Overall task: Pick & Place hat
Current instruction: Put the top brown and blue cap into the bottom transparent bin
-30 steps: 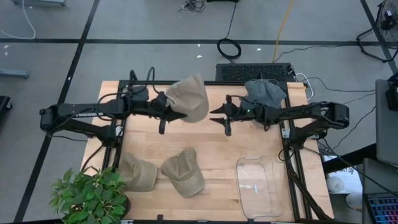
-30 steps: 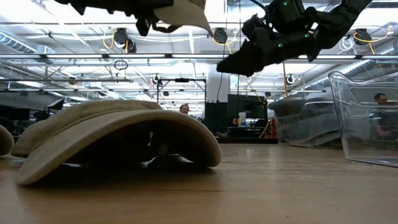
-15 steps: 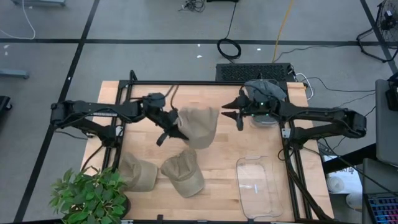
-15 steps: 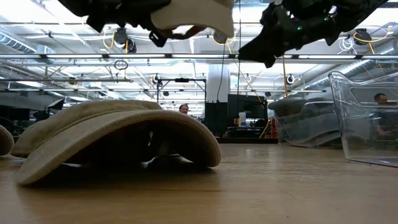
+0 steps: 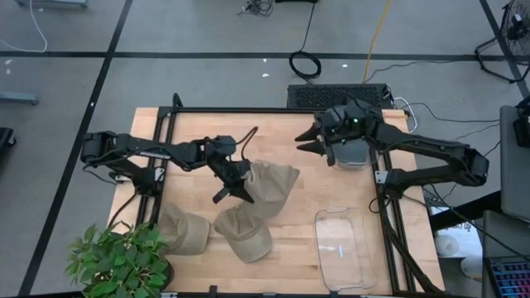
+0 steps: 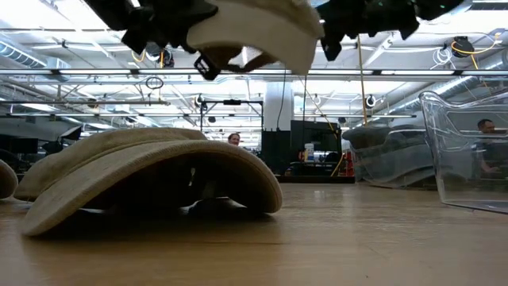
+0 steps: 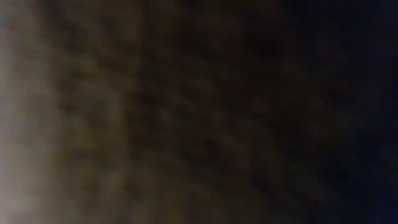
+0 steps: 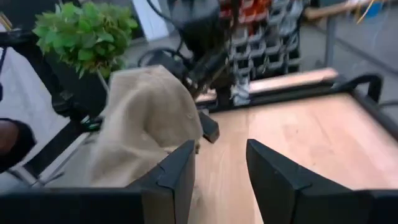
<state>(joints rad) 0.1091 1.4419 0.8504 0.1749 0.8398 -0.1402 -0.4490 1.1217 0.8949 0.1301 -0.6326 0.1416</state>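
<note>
My left gripper is shut on a tan hat held in the air over the middle of the table. The hat also shows at the top of the low view and in the right wrist view. Cloth fills the left wrist view. My right gripper is open and empty, raised near the table's far side, right of the held hat. Its fingers show in its own view. Two more tan hats rest brim-down on the table near the front. My left gripper holds the tan hat by its edge toward the table's left, coming at it about level from the left. The gripper and the cloth hide the exact place of contact. The hat is lifted clear of the table, its free end drooping a little.
A clear plastic bin stands at the front right. A second clear container sits under my right arm at the far right. A potted plant stands at the front left corner. People show in the room beyond.
My left gripper has carried the tan hat from the far side toward the table's near edge and a little right, and lower. The hat stays clear of the table. My right gripper has drawn back toward the far right and risen, staying open.
</note>
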